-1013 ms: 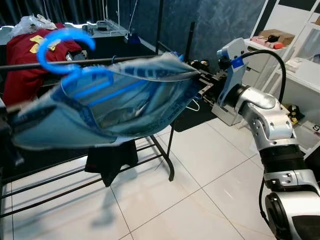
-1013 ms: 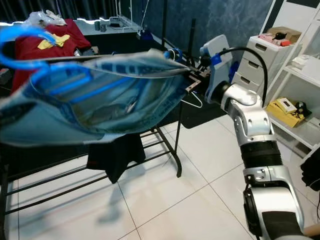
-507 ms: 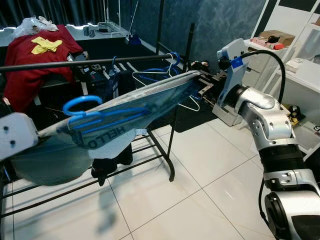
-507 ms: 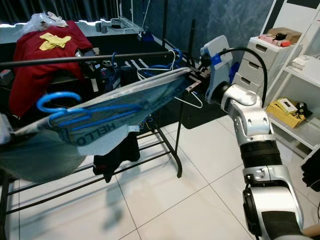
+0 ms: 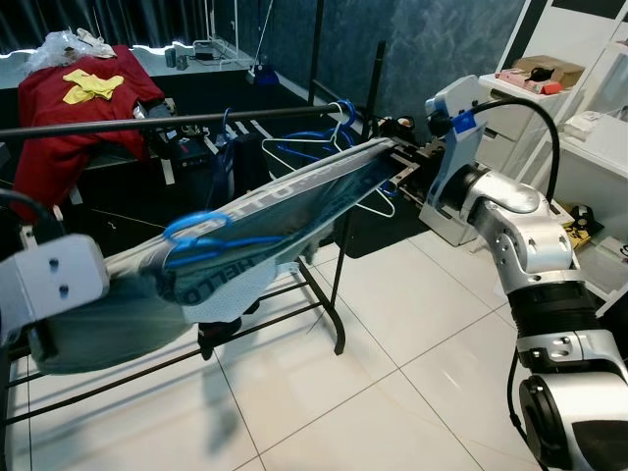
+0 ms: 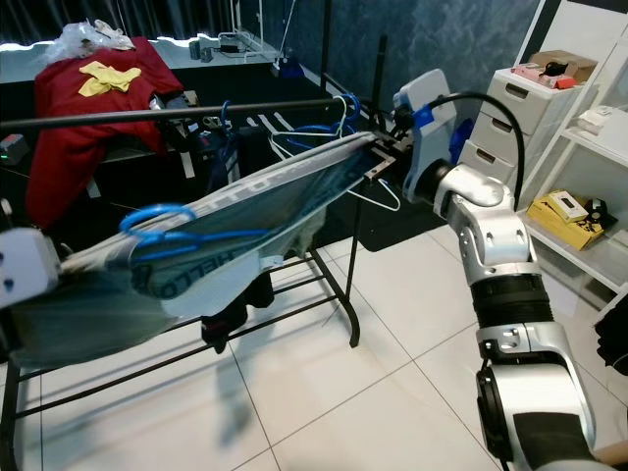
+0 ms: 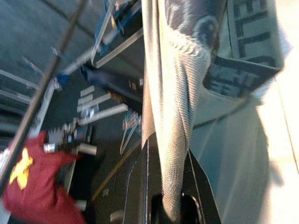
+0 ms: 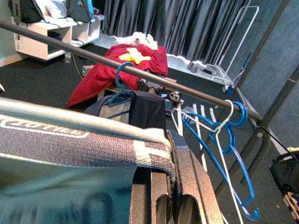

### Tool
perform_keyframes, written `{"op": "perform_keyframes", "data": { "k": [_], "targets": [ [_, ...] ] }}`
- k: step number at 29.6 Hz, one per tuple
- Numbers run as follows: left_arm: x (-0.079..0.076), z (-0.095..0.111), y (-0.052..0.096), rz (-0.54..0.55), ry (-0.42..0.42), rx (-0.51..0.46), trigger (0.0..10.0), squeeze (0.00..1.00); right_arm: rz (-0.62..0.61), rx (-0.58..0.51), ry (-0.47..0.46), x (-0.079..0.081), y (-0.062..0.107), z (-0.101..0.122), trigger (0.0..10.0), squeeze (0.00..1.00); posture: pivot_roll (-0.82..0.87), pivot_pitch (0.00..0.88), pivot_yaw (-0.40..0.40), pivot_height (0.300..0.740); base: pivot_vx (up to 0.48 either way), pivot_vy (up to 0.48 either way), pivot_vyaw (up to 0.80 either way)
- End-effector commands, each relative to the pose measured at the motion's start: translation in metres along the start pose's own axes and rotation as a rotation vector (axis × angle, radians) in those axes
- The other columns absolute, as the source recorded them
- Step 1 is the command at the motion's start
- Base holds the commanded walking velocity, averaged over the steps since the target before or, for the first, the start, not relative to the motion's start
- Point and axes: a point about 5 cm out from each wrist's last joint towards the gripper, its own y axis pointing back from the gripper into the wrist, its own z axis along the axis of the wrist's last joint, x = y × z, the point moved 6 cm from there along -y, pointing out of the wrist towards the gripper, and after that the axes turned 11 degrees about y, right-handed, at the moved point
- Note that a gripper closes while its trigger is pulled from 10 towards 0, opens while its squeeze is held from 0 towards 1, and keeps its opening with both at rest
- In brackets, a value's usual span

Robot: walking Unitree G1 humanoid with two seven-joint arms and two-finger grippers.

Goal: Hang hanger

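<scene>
Stretching one grey garment (image 5: 285,201) with one blue hanger (image 5: 201,232) | both grippers' jaws clamped on its ends: left gripper (image 7: 170,205), right gripper (image 8: 170,198)

Blue hanger (image 5: 199,229), grey-teal lettered garment (image 5: 285,201)

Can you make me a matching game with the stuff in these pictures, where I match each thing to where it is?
Things:
1. blue hanger
2. grey garment
3. red cloth
4. white hanger

Places:
A. hooked on the black rail
B. stretched between the left gripper and the right gripper
C. draped in the background, behind the rail
D. inside the garment, below the rail, hook sticking out

Pairs: 1-D, 2-B, 3-C, 4-A
</scene>
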Motion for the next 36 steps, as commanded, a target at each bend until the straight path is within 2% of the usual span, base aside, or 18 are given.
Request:
{"op": "perform_keyframes", "data": {
  "k": [1, 2, 5, 7, 9, 18, 19, 20, 21, 22, 25, 26, 27, 29, 30, 31, 35, 36],
  "targets": [
    [0.009, 0.016, 0.006, 0.030, 0.045, -0.100, 10.0, 0.00, -0.064, 0.015, 0.011, -0.016, 0.008, -0.003, 0.0, 0.00, -0.03, 0.000, -0.063, 0.740, 0.000, 0.000, 0.00],
    [0.021, 0.038, 0.016, 0.058, 0.107, -0.242, 10.0, 0.00, -0.072, 0.040, 0.017, -0.018, 0.009, -0.009, 0.0, 0.00, -0.02, 0.000, -0.059, 0.740, 0.000, 0.000, 0.00],
    [0.028, 0.052, 0.025, 0.071, 0.146, -0.334, 10.0, 0.00, -0.077, 0.057, 0.021, -0.020, 0.010, -0.012, 0.0, 0.00, -0.02, 0.000, -0.059, 0.740, 0.000, 0.000, 0.00],
    [0.037, 0.083, 0.043, 0.073, 0.236, -0.580, 10.0, 0.00, -0.059, 0.132, 0.025, -0.014, 0.013, -0.032, 0.0, 0.00, -0.04, 0.000, -0.068, 0.740, 0.000, 0.000, 0.00],
    [0.038, 0.091, 0.045, 0.067, 0.255, -0.646, 10.0, 0.00, -0.041, 0.156, 0.021, -0.008, 0.013, -0.038, 0.0, 0.00, -0.04, 0.000, -0.068, 0.740, 0.000, 0.000, 0.00],
    [0.040, 0.098, 0.038, 0.054, 0.303, -0.738, 10.0, 0.00, 0.007, 0.183, -0.014, 0.008, 0.011, -0.047, 0.0, 0.00, -0.06, 0.000, -0.066, 0.740, 0.000, 0.000, 0.00],
    [0.041, 0.097, 0.035, 0.059, 0.314, -0.746, 10.0, 0.00, 0.013, 0.187, -0.024, 0.011, 0.011, -0.048, 0.0, 0.00, -0.06, 0.000, -0.065, 0.740, 0.000, 0.000, 0.00],
    [0.044, 0.097, 0.015, 0.112, 0.342, -0.746, 10.0, 0.00, 0.068, 0.160, -0.045, 0.029, 0.006, -0.043, 0.0, 0.00, -0.06, 0.000, -0.065, 0.740, 0.000, 0.000, 0.00],
    [0.044, 0.097, 0.015, 0.112, 0.342, -0.746, 10.0, 0.00, 0.068, 0.160, -0.045, 0.029, 0.006, -0.043, 0.0, 0.00, -0.06, 0.000, -0.065, 0.740, 0.000, 0.000, 0.00],
    [0.045, 0.094, 0.004, 0.132, 0.340, -0.709, 10.0, 0.00, 0.099, 0.141, -0.061, 0.038, 0.004, -0.038, 0.0, 0.00, -0.06, 0.000, -0.065, 0.740, 0.000, 0.000, 0.00],
    [0.044, 0.092, -0.003, 0.143, 0.335, -0.680, 10.0, 0.00, 0.119, 0.128, -0.070, 0.043, 0.003, -0.036, 0.0, 0.00, -0.06, 0.000, -0.065, 0.740, 0.000, 0.000, 0.00],
    [0.042, 0.082, -0.018, 0.149, 0.313, -0.573, 10.0, 0.00, 0.179, 0.099, -0.091, 0.055, 0.003, -0.029, 5.2, 0.02, -0.07, 0.000, -0.063, 0.740, 0.000, 0.000, 0.00],
    [0.041, 0.069, -0.031, 0.162, 0.267, -0.457, 10.0, 0.00, 0.249, 0.075, -0.102, 0.068, 0.005, -0.023, 10.0, 0.87, -0.07, 0.000, -0.062, 0.740, 0.000, 0.000, 0.00],
    [0.041, 0.069, -0.031, 0.162, 0.267, -0.457, 10.0, 0.00, 0.249, 0.075, -0.102, 0.068, 0.005, -0.023, 10.0, 0.87, -0.07, 0.000, -0.062, 0.740, 0.000, 0.000, 0.00],
    [0.043, 0.053, -0.038, 0.184, 0.206, -0.331, 10.0, 0.00, 0.337, 0.062, -0.106, 0.081, 0.012, -0.020, 10.0, 1.00, -0.07, 0.000, -0.059, 0.740, 0.000, 0.000, 0.00],
    [0.043, 0.053, -0.038, 0.184, 0.206, -0.331, 10.0, 0.00, 0.337, 0.062, -0.106, 0.081, 0.012, -0.020, 10.0, 1.00, -0.07, 0.000, -0.059, 0.740, 0.000, 0.000, 0.00],
    [0.050, 0.027, -0.039, 0.213, 0.104, -0.135, 10.0, 0.00, 0.479, 0.056, -0.108, 0.097, 0.029, -0.018, 10.0, 1.00, -0.06, 0.000, -0.051, 0.740, 0.000, 0.000, 0.00],
    [0.058, 0.008, -0.032, 0.223, 0.022, -0.006, 10.0, 0.00, 0.565, 0.065, -0.094, 0.099, 0.047, -0.021, 10.0, 1.00, -0.06, 0.000, -0.048, 0.740, 0.000, 0.000, 0.00]
  ]
}}
